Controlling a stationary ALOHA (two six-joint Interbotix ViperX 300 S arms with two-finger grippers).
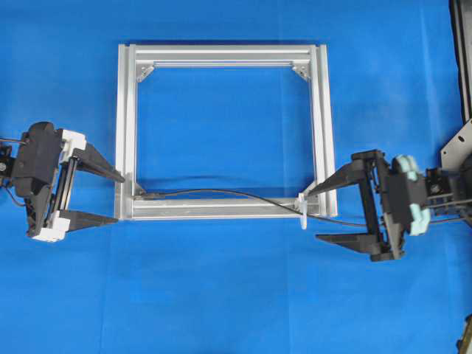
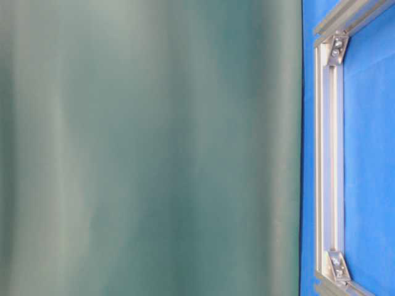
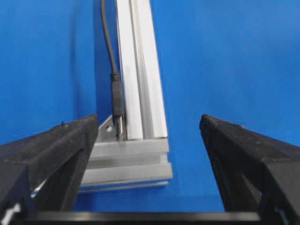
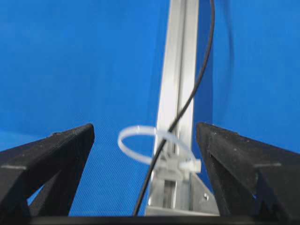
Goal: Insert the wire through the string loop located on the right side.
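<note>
My left gripper (image 1: 116, 198), two black pointed plastic fingers on a black and white body, is spread wide and holds nothing. It sits at 9 o'clock on the flat blue cloth (image 1: 221, 295), with its tips at the lower left corner of the shiny silver square metal frame (image 1: 126, 110).

My right gripper (image 1: 317, 216), black with a pale green part behind, is also spread wide and holds nothing. It sits at 3 o'clock. Its upper finger tip is right by the frame's lower right corner.

The long thin black bendy wire (image 1: 221, 192) lies along the frame's bottom bar. Its small black plug (image 3: 117, 96) with a metal tip rests by the lower left corner, next to a silver corner bracket (image 3: 107, 130).

The small whitish see-through string loop (image 4: 140, 143) sticks out from the frame at the lower right corner, about 4 o'clock. In my right wrist view, the wire goes through it.

The table-level view is mostly filled by a smooth dull green sheet (image 2: 148, 148).
</note>
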